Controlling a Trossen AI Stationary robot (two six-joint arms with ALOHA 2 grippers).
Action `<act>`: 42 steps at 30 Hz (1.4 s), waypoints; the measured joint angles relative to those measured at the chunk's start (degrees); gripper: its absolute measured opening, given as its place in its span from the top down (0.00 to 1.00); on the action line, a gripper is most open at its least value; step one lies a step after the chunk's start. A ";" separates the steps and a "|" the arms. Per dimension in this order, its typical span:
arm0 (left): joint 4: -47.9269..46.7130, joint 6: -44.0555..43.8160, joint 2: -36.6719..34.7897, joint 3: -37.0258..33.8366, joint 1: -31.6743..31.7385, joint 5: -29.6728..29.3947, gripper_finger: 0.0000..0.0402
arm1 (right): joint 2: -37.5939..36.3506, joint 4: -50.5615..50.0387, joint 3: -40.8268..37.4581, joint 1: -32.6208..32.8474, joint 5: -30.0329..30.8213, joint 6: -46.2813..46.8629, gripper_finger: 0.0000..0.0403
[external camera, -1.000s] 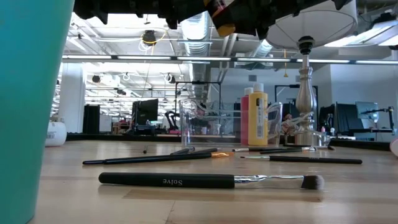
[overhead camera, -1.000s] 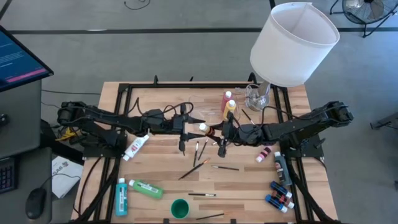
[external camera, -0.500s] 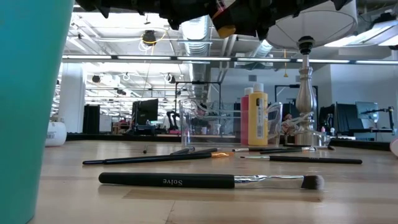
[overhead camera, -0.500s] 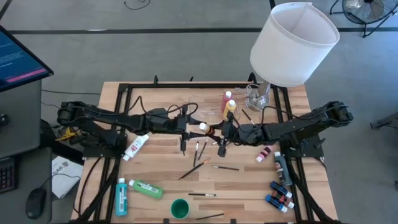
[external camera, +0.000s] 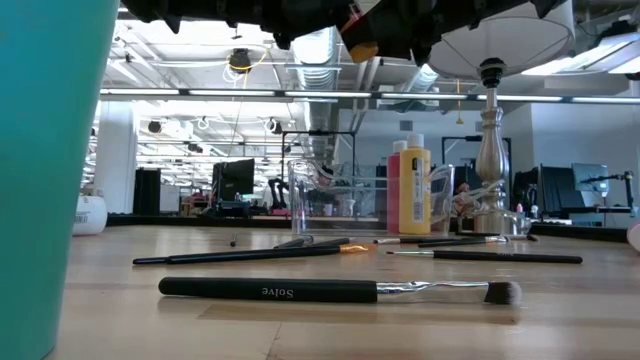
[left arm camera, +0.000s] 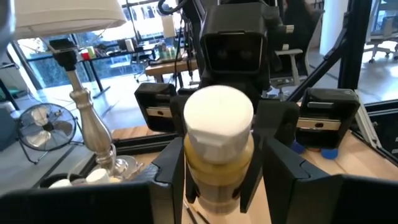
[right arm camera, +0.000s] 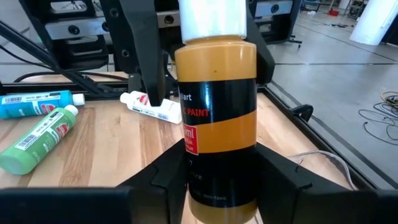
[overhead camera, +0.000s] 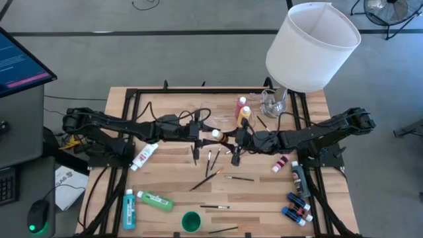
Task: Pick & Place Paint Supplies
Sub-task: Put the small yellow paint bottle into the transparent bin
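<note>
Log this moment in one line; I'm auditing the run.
phase: mid-air handover | right gripper: fingers shut on ochre paint bottle | left gripper: at its white cap | place: above table centre
</note>
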 joint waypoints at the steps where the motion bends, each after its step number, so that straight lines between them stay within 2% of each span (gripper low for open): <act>1: 0.02 0.02 0.00 0.00 -0.07 0.08 0.73 | 0.00 -0.09 0.00 0.01 0.00 0.00 0.65; 9: 0.74 -0.18 0.00 0.00 -0.11 0.07 0.74 | 0.00 -0.09 0.00 0.04 0.01 -0.02 0.64; 16: 1.01 -1.24 0.00 0.00 -0.11 -0.11 0.89 | 0.00 -0.15 0.00 0.04 0.04 -0.46 0.63; 21: 0.55 -1.29 0.00 -0.02 -0.11 -0.11 0.89 | 0.00 -1.37 0.03 0.14 0.02 -0.48 0.61; 26: -0.25 -1.72 0.11 -0.08 -0.13 -0.19 0.84 | -0.09 -4.16 0.17 0.83 0.16 -0.40 0.60; 32: -0.68 -1.77 0.15 -0.13 -0.13 -0.41 0.90 | -2.14 -8.22 0.20 2.08 1.94 -1.27 0.61; 36: -0.18 -1.77 0.15 -0.11 -0.13 -0.28 0.89 | -4.57 -10.03 0.15 4.09 4.65 -3.12 0.59; 42: 0.27 -1.68 -0.02 -0.04 -0.15 -0.36 0.89 | -5.68 -10.61 -0.07 4.96 4.90 -3.43 0.57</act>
